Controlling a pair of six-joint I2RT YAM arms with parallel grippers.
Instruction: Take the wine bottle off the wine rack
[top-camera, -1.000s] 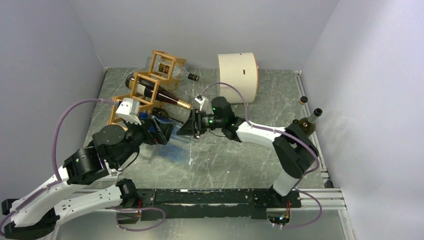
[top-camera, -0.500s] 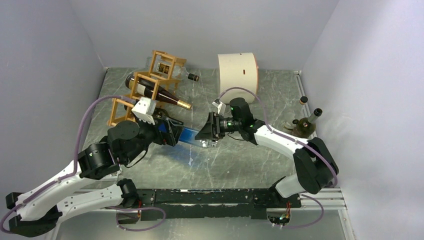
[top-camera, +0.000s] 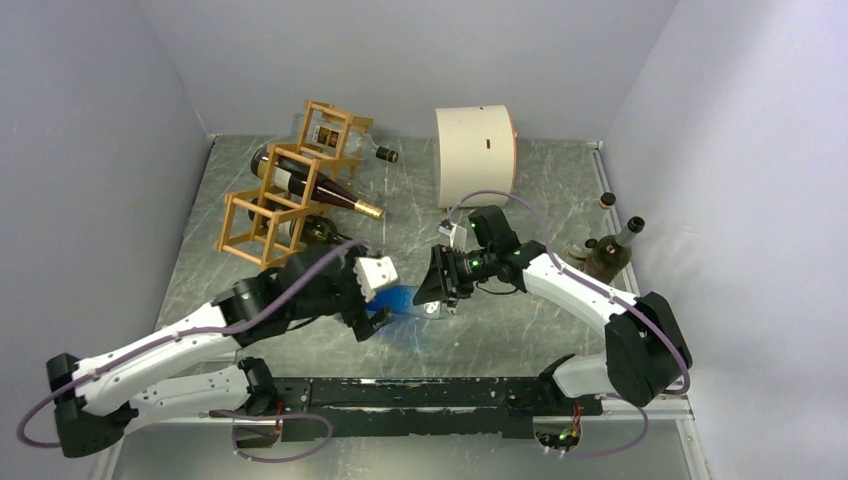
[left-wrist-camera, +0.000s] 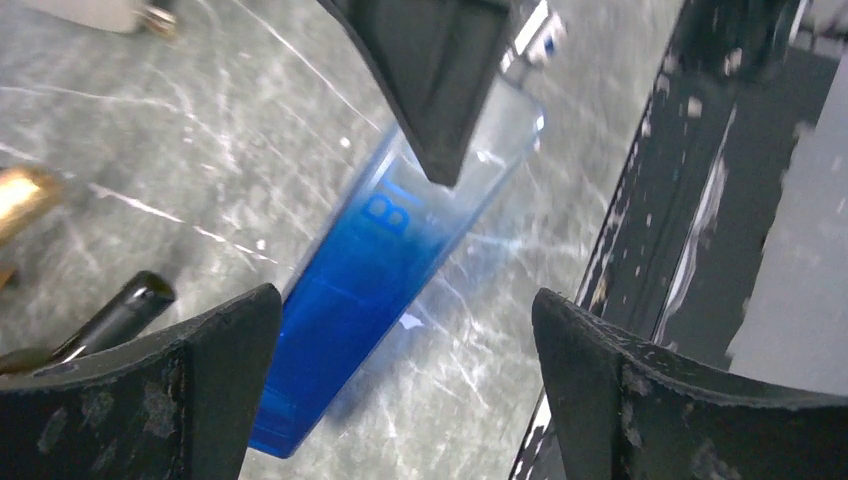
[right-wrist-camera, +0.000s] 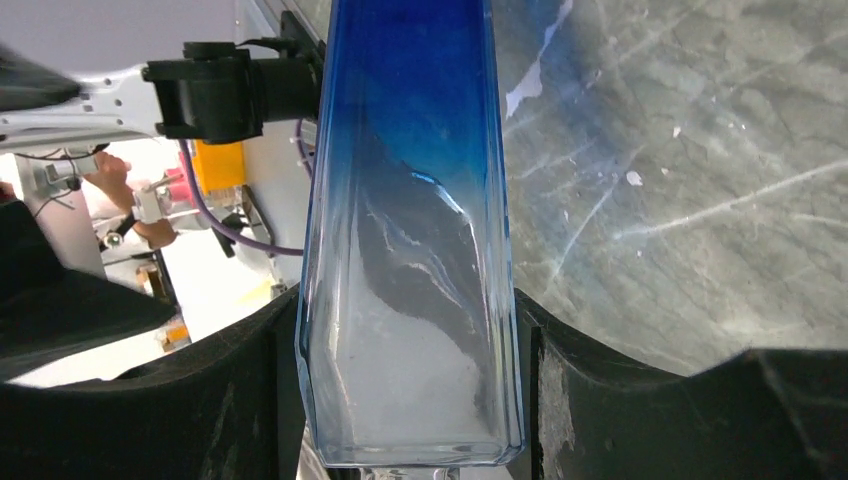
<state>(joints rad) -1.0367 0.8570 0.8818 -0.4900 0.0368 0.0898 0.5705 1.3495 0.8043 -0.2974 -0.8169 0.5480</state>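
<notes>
One square glass bottle (top-camera: 405, 303), shading from blue base to clear neck, is hanging between the two claws, off the orange-brown wooden stick rack (top-camera: 265, 215), which is standing well beyond the left claw (top-camera: 372, 305). The right claw (top-camera: 437, 292) is gripping the clear neck end; the left claw is gaping wide around the blue base without visibly touching it. The long axis is running claw to claw, base pointing toward the left claw, low over the grey marbled bench (top-camera: 520, 330). Removal is looking done; setting down is remaining. A dark bottle with a gold cap (top-camera: 322, 190) is resting in the rack.
</notes>
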